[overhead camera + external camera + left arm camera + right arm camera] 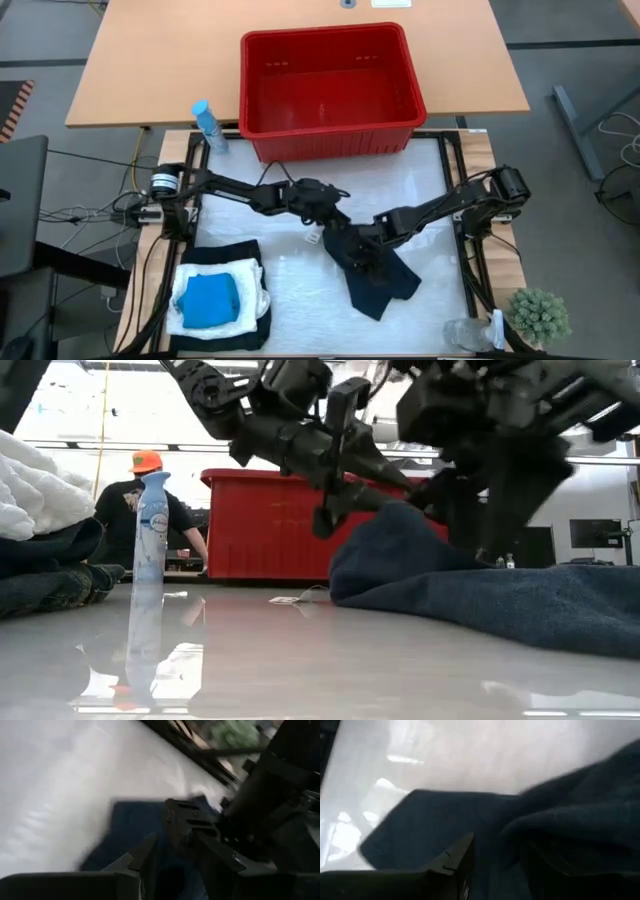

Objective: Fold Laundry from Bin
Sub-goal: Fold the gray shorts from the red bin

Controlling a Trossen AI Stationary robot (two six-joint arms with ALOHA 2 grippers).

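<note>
Front left of table: folded stack (222, 300), black beneath, white crinkled layer, bright blue piece on top. Centre: left gripper (332, 222) and right gripper (362, 243) meet over a dark garment (375, 280), rumpled, trailing frontward; grip of either unclear. Red bin (330, 92) stands behind, well apart.

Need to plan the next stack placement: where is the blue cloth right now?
In the high view the blue cloth lies on top of the white cloth, which sits on a folded black garment, at the table's front left corner, on the left arm's side.
</note>
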